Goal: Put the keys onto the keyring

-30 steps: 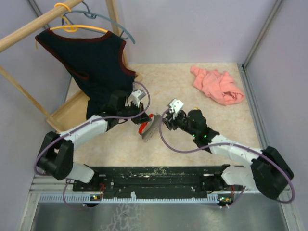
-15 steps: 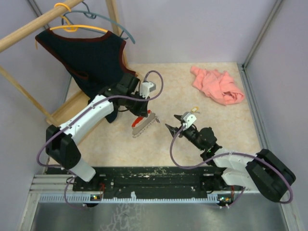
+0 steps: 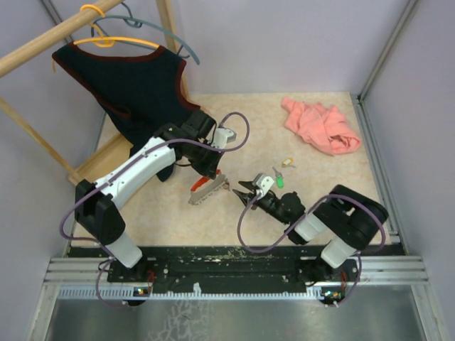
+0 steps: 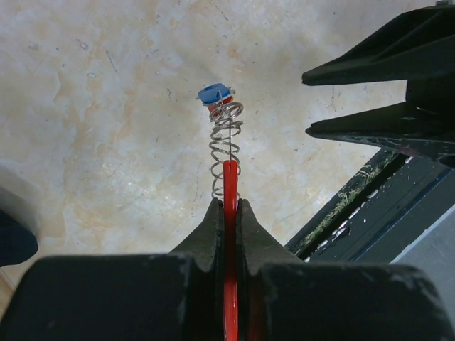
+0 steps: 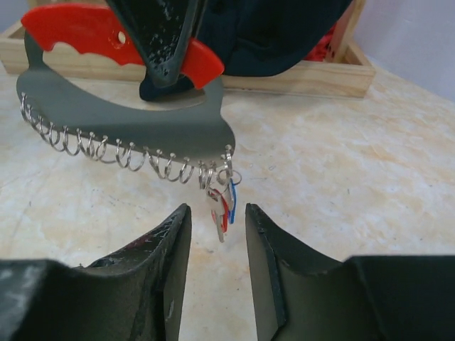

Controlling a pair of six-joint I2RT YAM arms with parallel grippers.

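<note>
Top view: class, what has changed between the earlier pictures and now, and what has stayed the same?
The right gripper drew back from the keyring toward its base as its arm folded in; its jaws stand open. The left arm rose a little, shifting the keyring slightly left. Unchanged: the left gripper stays shut on the keyring; the cloth and vest have not moved.

Items counted: one keyring (image 3: pixel 207 186), one yellow-capped key (image 3: pixel 287 163), one green-capped key (image 3: pixel 279 180), one pink cloth (image 3: pixel 320 126), one dark vest (image 3: pixel 135 89), one yellow hanger (image 3: pixel 114 40), one grey hanger (image 3: pixel 170 34).
</note>
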